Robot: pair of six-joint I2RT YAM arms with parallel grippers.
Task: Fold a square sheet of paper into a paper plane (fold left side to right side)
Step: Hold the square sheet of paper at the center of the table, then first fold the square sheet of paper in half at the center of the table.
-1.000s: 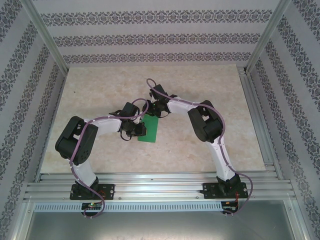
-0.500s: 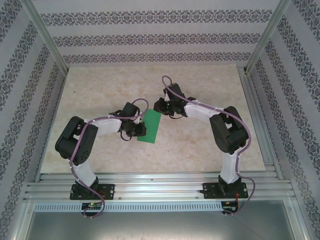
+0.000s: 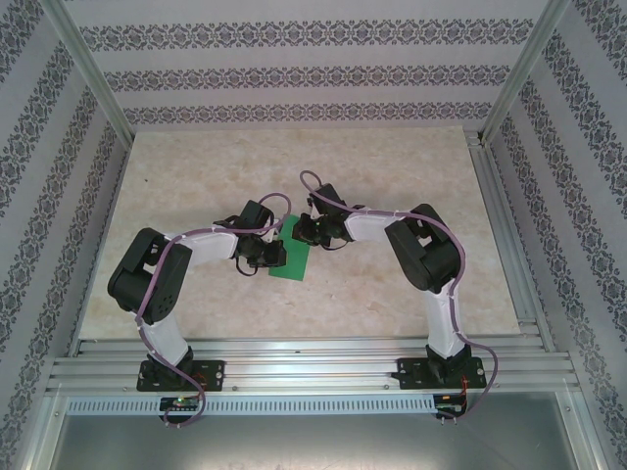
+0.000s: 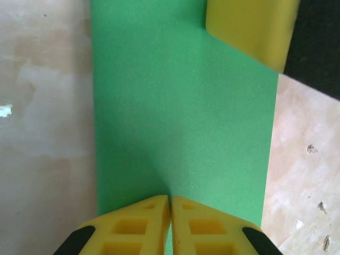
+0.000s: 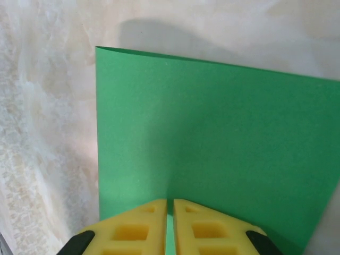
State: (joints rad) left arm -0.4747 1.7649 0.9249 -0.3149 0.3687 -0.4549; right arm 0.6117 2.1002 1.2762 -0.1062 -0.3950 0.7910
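I am looking down at the green sheet of paper (image 3: 297, 264), which is lying flat on the marbled surface (image 3: 392, 176) near its middle, between the two wrists. From above it is showing as a plain rectangle, longer than it is wide.

The left arm (image 3: 196, 243) is reaching in from the left, and its jaws are sitting over the sheet's left edge, about midway along. In the left wrist view those jaws are drawn together. The two yellow fingers (image 4: 135, 226) are meeting in a thin seam with their tips down on the green. I cannot tell whether they are pinching a layer or merely pressing on it.

The right arm (image 3: 367, 223) is coming in from the right, with its jaws over the sheet's far end. In the right wrist view its yellow fingers (image 5: 133, 228) are likewise standing almost together, with only a sliver of green showing between them. One right finger (image 4: 249, 26) is also showing at the top of the left wrist view, lying over the right edge of the sheet. In the right wrist view, the gripper is casting a soft shadow on the surface beyond the sheet.
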